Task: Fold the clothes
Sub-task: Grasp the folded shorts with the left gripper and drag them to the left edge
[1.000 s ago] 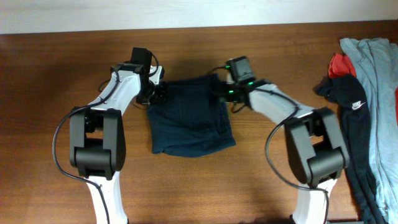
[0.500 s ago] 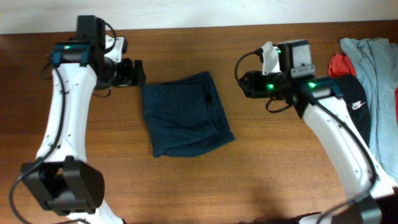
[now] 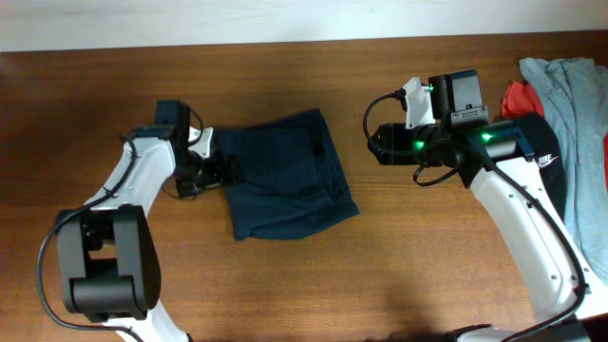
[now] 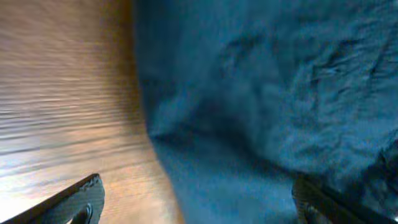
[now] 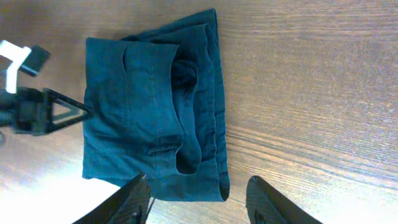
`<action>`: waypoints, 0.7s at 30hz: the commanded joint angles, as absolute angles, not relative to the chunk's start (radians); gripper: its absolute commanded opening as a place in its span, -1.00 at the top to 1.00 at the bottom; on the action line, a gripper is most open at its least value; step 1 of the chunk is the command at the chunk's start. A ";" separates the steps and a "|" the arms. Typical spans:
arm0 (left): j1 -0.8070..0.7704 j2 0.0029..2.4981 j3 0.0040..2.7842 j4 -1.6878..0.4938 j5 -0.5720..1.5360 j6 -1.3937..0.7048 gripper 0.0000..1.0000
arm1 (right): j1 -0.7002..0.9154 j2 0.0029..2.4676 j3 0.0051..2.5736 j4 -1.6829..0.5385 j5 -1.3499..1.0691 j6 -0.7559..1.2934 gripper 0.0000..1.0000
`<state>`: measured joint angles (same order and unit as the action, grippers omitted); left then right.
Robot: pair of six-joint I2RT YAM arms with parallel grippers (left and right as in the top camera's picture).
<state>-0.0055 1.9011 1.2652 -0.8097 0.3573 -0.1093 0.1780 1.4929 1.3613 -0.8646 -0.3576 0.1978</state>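
The dark navy shorts (image 3: 285,176) lie folded into a rough square on the wooden table (image 3: 313,285), with the pocket side up in the right wrist view (image 5: 155,106). My left gripper (image 3: 217,169) is low at the shorts' left edge. It is open wide, with one finger over bare wood and the other over the cloth (image 4: 261,112), its jaws (image 4: 199,208) holding nothing. My right gripper (image 3: 378,142) hangs raised to the right of the shorts. It is open and empty (image 5: 199,202), looking down on the garment and on the left gripper (image 5: 43,112).
At the table's right end lies a pile of other clothes: a black garment with a white swoosh (image 3: 540,157), a light grey shirt (image 3: 581,104) and something red (image 3: 518,95). The table's far edge (image 3: 285,43) meets a white wall.
Both grippers let go of the shorts' top corners and swung outward. The left arm has since come back down to the shorts' left edge. The right stays out to the right.
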 commanded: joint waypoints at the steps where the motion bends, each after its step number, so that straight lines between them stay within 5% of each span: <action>1: -0.011 1.899 1.194 -0.748 0.434 -0.171 -0.89 | 0.176 1.478 1.365 -0.865 -0.355 0.187 -0.11; 3: -0.016 1.900 1.154 -0.668 0.452 -0.172 -0.69 | 0.176 1.478 1.365 -0.865 -0.355 0.187 -0.10; 7: -0.030 1.900 1.129 -0.559 0.449 -0.171 -0.61 | 0.176 1.479 1.364 -0.867 -0.345 0.187 -0.10; 9: -0.031 1.902 1.127 -0.527 0.454 -0.171 -0.34 | 0.176 1.479 1.364 -0.876 -0.344 0.187 -0.10; 10: -0.031 1.902 1.127 -0.491 0.457 -0.171 0.05 | 0.176 1.479 1.364 -0.879 -0.337 0.187 -0.10; 11: -0.031 1.902 1.126 -0.474 0.457 -0.171 0.21 | 0.176 1.479 1.364 -0.883 -0.323 0.187 -0.10; 12: -0.029 1.902 1.127 -0.438 0.457 -0.172 0.78 | 0.176 1.479 1.364 -0.889 -0.301 0.187 -0.10; 13: -0.024 1.902 1.127 -0.422 0.456 -0.184 0.99 | 0.176 1.479 1.364 -0.891 -0.302 0.187 -0.10; 21: 0.245 1.902 1.127 -0.174 0.456 -0.465 0.99 | 0.176 1.479 1.364 -0.929 -0.302 0.187 -0.10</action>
<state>0.1017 1.9011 1.1267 -0.2180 0.4644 -0.3344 0.1780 1.4929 1.3613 -0.9222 -0.3153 0.1982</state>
